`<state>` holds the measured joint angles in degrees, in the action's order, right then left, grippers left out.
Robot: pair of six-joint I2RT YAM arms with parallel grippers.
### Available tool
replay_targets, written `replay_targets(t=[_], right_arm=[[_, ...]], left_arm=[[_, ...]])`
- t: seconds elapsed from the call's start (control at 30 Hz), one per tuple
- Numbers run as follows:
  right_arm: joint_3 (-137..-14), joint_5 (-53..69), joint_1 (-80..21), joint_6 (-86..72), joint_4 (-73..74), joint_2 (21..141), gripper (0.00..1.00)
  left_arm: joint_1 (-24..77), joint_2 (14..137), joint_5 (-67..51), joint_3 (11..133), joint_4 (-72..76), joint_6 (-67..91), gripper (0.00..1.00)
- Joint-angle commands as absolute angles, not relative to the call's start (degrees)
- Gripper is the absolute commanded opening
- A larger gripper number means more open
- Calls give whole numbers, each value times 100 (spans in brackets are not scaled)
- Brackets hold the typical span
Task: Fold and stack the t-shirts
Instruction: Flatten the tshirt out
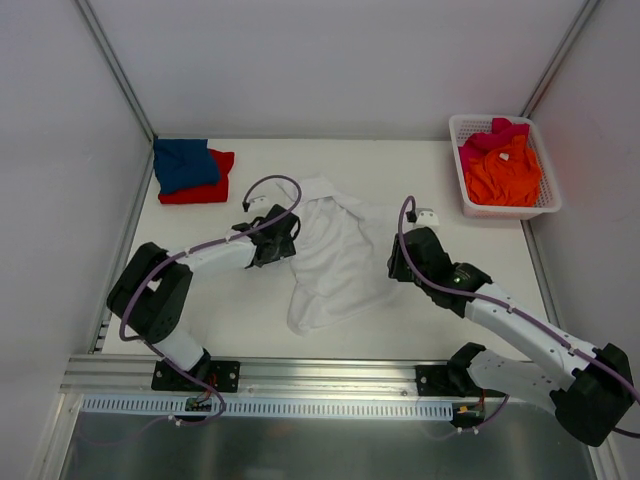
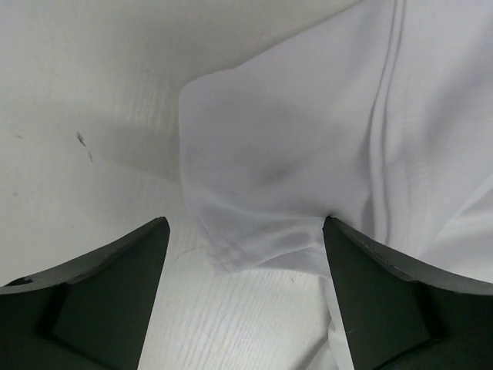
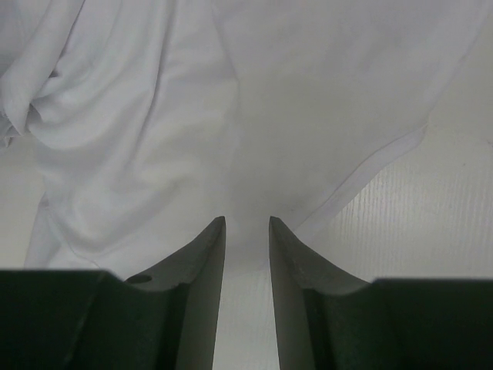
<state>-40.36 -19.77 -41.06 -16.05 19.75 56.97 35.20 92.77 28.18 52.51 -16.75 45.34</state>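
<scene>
The large white t-shirt point(image 1: 335, 255) lies crumpled in the middle of the table. My left gripper point(image 1: 275, 240) is at its left edge, jaws wide open; in the left wrist view a thin corner of the shirt point(image 2: 254, 231) lies between the fingertips point(image 2: 158, 231), the gripper point(image 2: 245, 225) not closed on it. My right gripper point(image 1: 405, 258) is at the shirt's right edge. In the right wrist view its gripper point(image 3: 246, 222) has a narrow gap, with the shirt's hem point(image 3: 362, 173) running just past the tips. A folded blue t-shirt point(image 1: 185, 163) lies on a red one point(image 1: 212, 188) at the far left.
A white lattice basket point(image 1: 545, 205) at the far right corner holds the orange t-shirt point(image 1: 505, 175) and the pink t-shirt point(image 1: 490, 135). Walls enclose the table on the left, back and right. A metal rail runs along the near edge.
</scene>
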Motion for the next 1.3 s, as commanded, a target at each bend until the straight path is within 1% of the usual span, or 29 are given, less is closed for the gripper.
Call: replay_targets(t=[0.0, 0.07, 0.2, 0.23, 0.33, 0.47, 0.5, 1.03, 1.27], right_arm=[[-3955, -1907, -4166, -1714, 1758, 5695, 33], [-3946, -1881, -4184, -1731, 1705, 5765, 32], [-3964, -1863, -4201, -1740, 1644, 5845, 32], [-3973, -1872, -4210, -1740, 1635, 5862, 33], [-3981, -1881, -4210, -1731, 1661, 5854, 33], [-4017, -1925, -4210, -1696, 1740, 5748, 33], [-4017, -1934, -4201, -1688, 1758, 5722, 33], [-4025, -1934, -4254, -1732, 1942, 5353, 32], [-4043, -1951, -4289, -1731, 1986, 5326, 32]], left_arm=[[3586, 8545, 3076, 5423, -1985, 4289, 82], [3630, 8324, 3138, 5423, -2083, 4298, 77], [3665, 7964, 3076, 5239, -2215, 4429, 73], [3682, 7954, 3067, 5177, -2215, 4473, 73], [3718, 8041, 3024, 4949, -2215, 4693, 66], [3762, 8340, 3006, 4720, -2215, 4956, 61], [3762, 8376, 2997, 4650, -2206, 4992, 57], [3850, 9166, 2953, 4720, -1934, 5036, 56], [3929, 9527, 2997, 4974, -1793, 4940, 54]])
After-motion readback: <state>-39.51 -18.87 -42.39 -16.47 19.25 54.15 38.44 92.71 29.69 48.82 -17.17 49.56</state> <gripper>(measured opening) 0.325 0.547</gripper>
